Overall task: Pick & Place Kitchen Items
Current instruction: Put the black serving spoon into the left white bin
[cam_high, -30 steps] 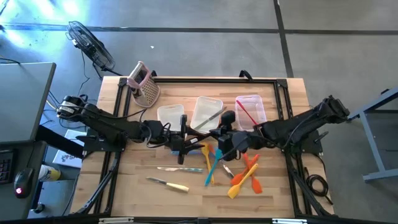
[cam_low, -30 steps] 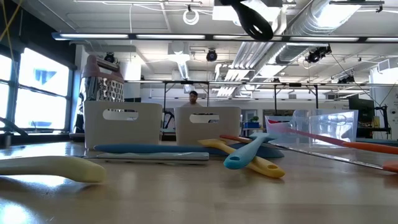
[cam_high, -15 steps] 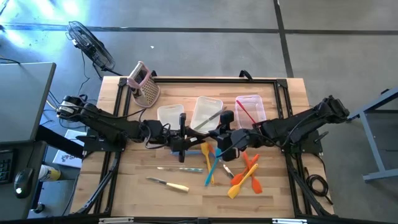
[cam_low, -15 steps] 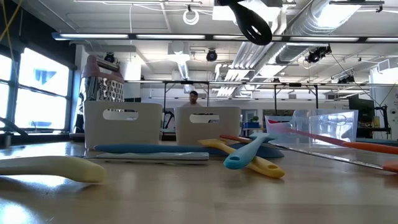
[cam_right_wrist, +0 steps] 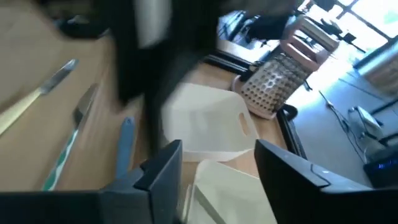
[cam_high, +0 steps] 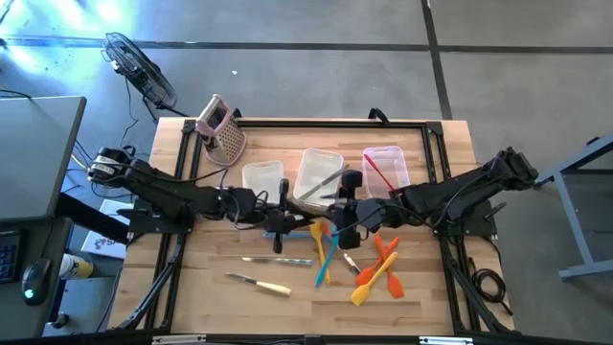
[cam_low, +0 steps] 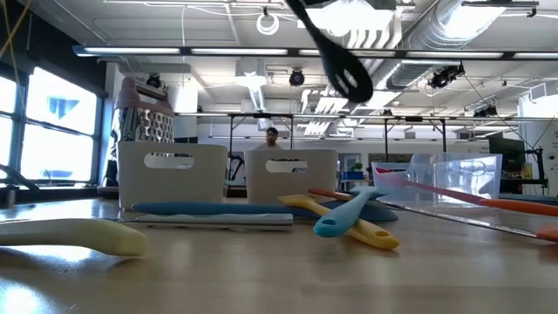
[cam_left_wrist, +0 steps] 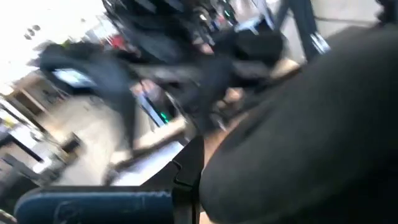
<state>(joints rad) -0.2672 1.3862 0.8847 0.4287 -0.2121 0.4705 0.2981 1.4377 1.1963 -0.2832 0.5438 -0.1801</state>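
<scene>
Wooden tabletop at the near side carries loose utensils: a cream-handled knife (cam_high: pixel 261 284) to the left, and orange spatulas (cam_high: pixel 375 273) to the right.

Mid-table, the two grippers face each other, close together. The left gripper (cam_high: pixel 279 218) comes in from the left, the right gripper (cam_high: pixel 337 218) from the right. The right gripper is released: its wrist view shows both fingers (cam_right_wrist: pixel 163 169) spread wide with nothing between them. The left gripper most likely has a grasp, though its wrist view is blurred.

The black ladle (cam_low: pixel 344 74) is off the table, in the air below the grippers. Its bowl hangs low and to the right. Its long axis slants up and to the left, with the handle end out of view. In the high view the bowl (cam_high: pixel 351 179) is mostly hidden at the grippers.

Judgement: with the right gripper released, the ladle most likely depends on the left arm. The middle bin (cam_high: pixel 316 172) lies just beyond the bowl.
</scene>
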